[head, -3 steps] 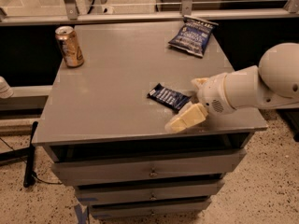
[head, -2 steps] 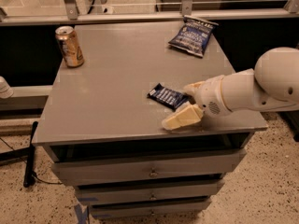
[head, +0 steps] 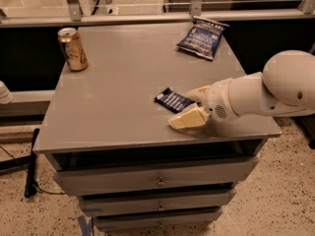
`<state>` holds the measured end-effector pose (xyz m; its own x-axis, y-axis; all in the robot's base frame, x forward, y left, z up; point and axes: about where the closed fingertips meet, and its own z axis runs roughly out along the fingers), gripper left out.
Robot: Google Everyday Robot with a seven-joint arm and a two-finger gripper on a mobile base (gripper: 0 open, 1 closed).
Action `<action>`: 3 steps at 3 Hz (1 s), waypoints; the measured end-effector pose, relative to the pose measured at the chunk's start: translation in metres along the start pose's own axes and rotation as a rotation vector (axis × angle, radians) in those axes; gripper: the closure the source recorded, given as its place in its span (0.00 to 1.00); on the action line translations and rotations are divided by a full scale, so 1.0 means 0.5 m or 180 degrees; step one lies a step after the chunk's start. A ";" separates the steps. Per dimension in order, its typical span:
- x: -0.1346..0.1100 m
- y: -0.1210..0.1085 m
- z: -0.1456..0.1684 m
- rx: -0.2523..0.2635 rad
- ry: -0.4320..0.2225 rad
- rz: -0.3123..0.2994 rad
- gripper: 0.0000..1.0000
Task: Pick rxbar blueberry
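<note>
Approach looks complete, grasp pending: hand point(head: 182, 107) sits low at the front right of the counter point(head: 113, 107), fingers spread around the rxbar blueberry point(head: 172, 101), which lies flat, not yet pinched or lifted.

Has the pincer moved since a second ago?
Yes. The pincer has shifted slightly left across the table, toward the side where the can stands, closing on the rxbar blueberry, which has not moved.
</note>
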<state>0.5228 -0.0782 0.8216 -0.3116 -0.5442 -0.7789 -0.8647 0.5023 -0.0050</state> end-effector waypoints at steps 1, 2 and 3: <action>-0.001 0.000 -0.001 0.0000 0.0000 0.0000 0.87; -0.004 0.000 -0.003 0.0000 -0.0001 0.0000 1.00; -0.091 0.004 0.009 -0.0049 -0.0171 -0.0188 1.00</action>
<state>0.5372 -0.0491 0.8543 -0.2386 -0.5355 -0.8101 -0.8870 0.4597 -0.0426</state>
